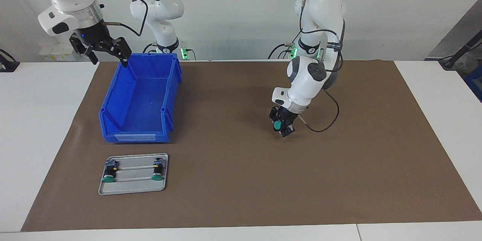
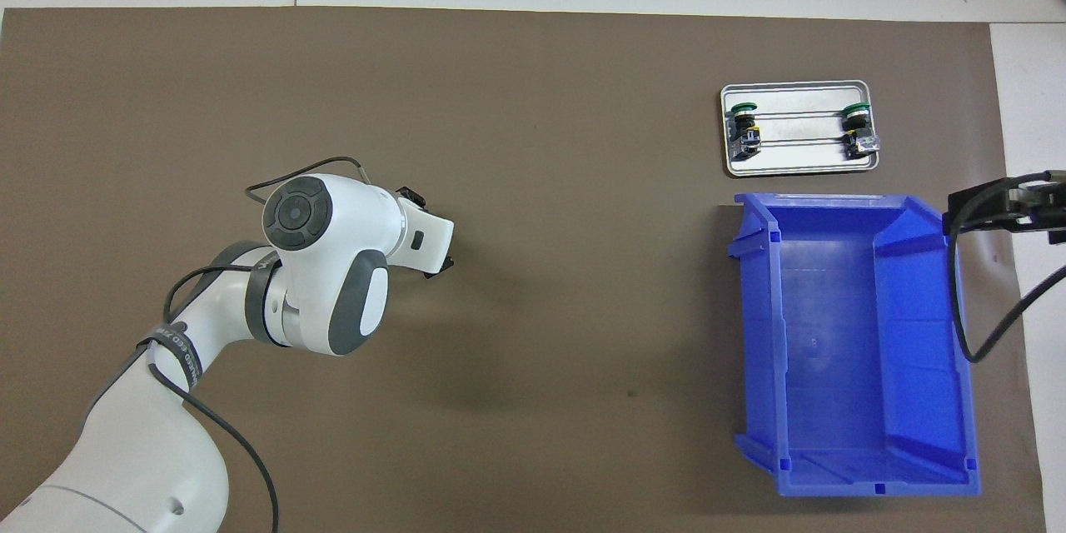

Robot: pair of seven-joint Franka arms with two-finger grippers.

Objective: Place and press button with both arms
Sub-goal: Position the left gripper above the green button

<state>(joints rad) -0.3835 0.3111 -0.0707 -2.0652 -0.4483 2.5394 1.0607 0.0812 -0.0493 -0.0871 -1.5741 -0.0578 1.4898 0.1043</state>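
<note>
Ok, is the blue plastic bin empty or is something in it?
Empty. The blue plastic bin shows only its bare floor in both views; the two green-capped buttons not held by an arm sit on the metal tray.

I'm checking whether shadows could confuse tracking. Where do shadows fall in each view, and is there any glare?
Facing view: soft shadow on the mat under the left gripper holding the button; no glare. Overhead view: a diffuse arm shadow on the mat beside the left arm; the metal tray shines mildly.
</note>
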